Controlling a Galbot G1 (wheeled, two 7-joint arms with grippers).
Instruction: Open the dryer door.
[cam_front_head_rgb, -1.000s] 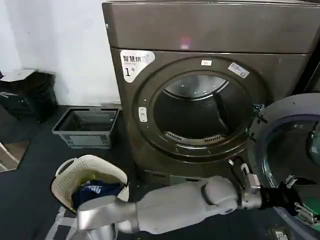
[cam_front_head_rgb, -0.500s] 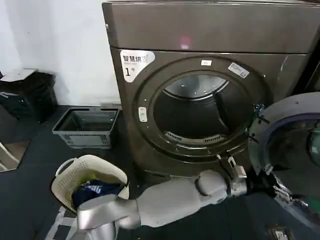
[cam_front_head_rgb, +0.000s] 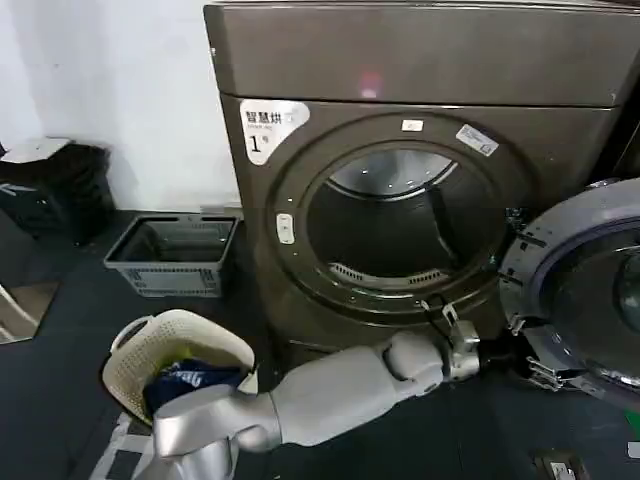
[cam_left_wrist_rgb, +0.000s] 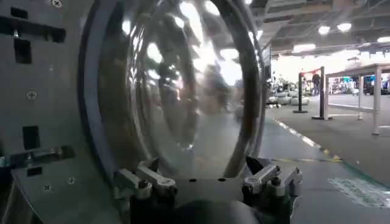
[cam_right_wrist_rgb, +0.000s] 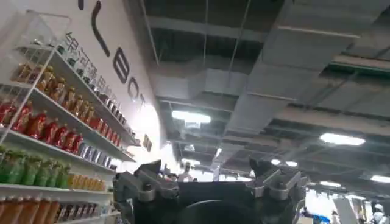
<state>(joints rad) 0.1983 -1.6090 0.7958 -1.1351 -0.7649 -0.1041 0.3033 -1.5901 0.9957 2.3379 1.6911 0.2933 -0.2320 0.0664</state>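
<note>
So your dryer (cam_front_head_rgb: 400, 180) sits right in the middle of the head view, the big brown-grey one with the white "1" sticker (cam_front_head_rgb: 268, 128) up on its front, and the round opening is wide open, you can see straight into the drum. The dryer door (cam_front_head_rgb: 590, 290) is swung out to the robot's right, hinged on that side of the opening, with its grey-white inner face and the glass bulge turned toward the camera. Your left arm reaches across low in front of the machine, and the left gripper (cam_front_head_rgb: 525, 365) is down at the lower edge of the door, right up against it. From the left wrist view the left gripper (cam_left_wrist_rgb: 207, 182) has its fingers (cam_left_wrist_rgb: 271, 178) spread apart with the domed door glass (cam_left_wrist_rgb: 183, 91) just in front of them, nothing pinched between them, so it's open and not holding anything. Your right gripper (cam_right_wrist_rgb: 210, 182) is pointed up toward the ceiling lights (cam_right_wrist_rgb: 192, 115), with shelves of bottles (cam_right_wrist_rgb: 36, 122) off to one side, and its fingers are spread apart too, with nothing between them. On the floor to the robot's left of the dryer there's a grey plastic basket (cam_front_head_rgb: 175, 255), and nearer to you a cream laundry basket (cam_front_head_rgb: 180, 360) with something blue in it.
</note>
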